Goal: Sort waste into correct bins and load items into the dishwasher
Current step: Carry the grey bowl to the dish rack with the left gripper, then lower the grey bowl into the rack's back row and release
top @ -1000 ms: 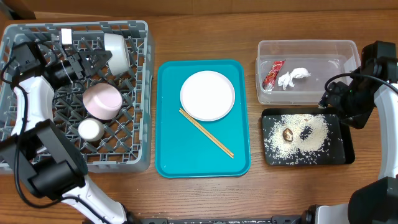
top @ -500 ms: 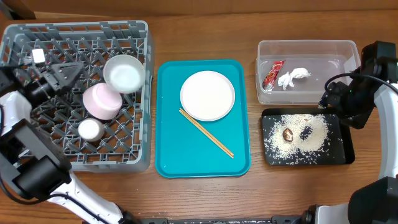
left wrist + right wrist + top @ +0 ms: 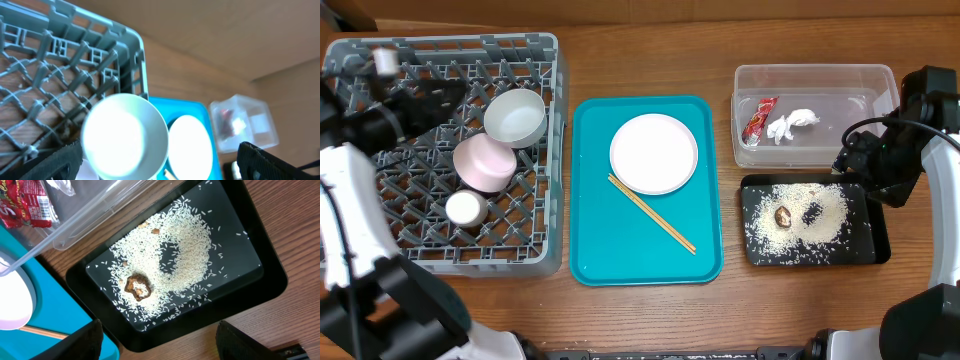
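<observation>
The grey dishwasher rack holds the pale grey-white bowl mouth up, the pink bowl and the small white cup. My left gripper hovers open over the rack, just left of the grey-white bowl, touching nothing. The white plate and chopsticks lie on the teal tray. The clear tub contains the red wrapper and tissue. Rice and a brown food bit lie in the black tray. My right gripper is open and empty above that tray's edge.
The teal tray sits between the rack and the two bins. Bare wooden table runs along the front edge. The right arm stands at the far right beside the bins.
The left gripper has opened and let go of the grey-white bowl. The bowl now rests mouth up in the rack beside the pink bowl, and the left gripper has drawn back to the left.
</observation>
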### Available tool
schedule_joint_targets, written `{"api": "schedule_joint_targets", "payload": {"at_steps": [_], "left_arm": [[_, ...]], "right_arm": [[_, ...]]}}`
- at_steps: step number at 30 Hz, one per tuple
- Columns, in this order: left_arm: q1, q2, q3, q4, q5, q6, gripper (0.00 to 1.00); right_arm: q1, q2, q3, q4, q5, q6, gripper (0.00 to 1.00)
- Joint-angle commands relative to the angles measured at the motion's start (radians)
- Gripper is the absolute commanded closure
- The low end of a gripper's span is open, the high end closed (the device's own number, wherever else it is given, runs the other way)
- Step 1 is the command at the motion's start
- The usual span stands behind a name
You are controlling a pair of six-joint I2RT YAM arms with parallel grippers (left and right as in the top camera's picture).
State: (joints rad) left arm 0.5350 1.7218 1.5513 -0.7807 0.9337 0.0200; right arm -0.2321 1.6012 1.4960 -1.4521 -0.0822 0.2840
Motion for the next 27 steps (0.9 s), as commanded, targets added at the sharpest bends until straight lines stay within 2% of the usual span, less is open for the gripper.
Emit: {"api": "schedule_joint_targets", "payload": {"at_steps": [1,3,4,5,9,11,16,17,21,25,27], "left_arm": [[-0.177,-0.055,0.01,-0.035,-0.411,-0.001,0.0],[-0.288,-0.05,0.009,-0.047,-0.577,-0.001,0.0],[-0.374,-0.039,0.009,-0.052,-0.734,-0.002,0.0],[-0.428,-0.026,0.008,-0.052,-0.814,-0.002,0.0],[-0.539,0.033,0.008,-0.054,-0.925,-0.001,0.0],[-0.575,0.091,0.008,-0.056,-0.954,-0.002,0.06],[-0.579,0.172,0.008,-0.06,-0.996,-0.001,0.27],[-0.58,0.182,0.008,-0.06,-0.996,-0.001,0.5],[-0.581,0.18,0.013,-0.058,-0.991,-0.002,0.96],[-0.578,0.135,0.064,-0.06,-0.861,-0.001,0.96],[-0.565,0.1,0.106,-0.058,-0.739,0.01,0.96]], "right_arm": [[0.001,-0.027,0.005,0.002,-0.009,0.0,0.26],[0.001,-0.027,0.005,0.002,-0.009,0.0,0.26],[0.001,-0.027,0.005,0.002,-0.009,0.0,0.26],[0.001,-0.027,0.005,0.002,-0.009,0.0,0.26],[0.001,-0.027,0.005,0.002,-0.009,0.0,0.26],[0.001,-0.027,0.005,0.002,-0.009,0.0,0.26],[0.001,-0.027,0.005,0.0,-0.009,0.0,0.26],[0.001,-0.027,0.005,-0.001,-0.009,0.0,0.26],[0.001,-0.027,0.005,-0.002,-0.009,0.0,0.26],[0.001,-0.027,0.005,-0.002,-0.009,0.0,0.26],[0.001,-0.027,0.005,-0.002,-0.009,0.0,0.26]]}}
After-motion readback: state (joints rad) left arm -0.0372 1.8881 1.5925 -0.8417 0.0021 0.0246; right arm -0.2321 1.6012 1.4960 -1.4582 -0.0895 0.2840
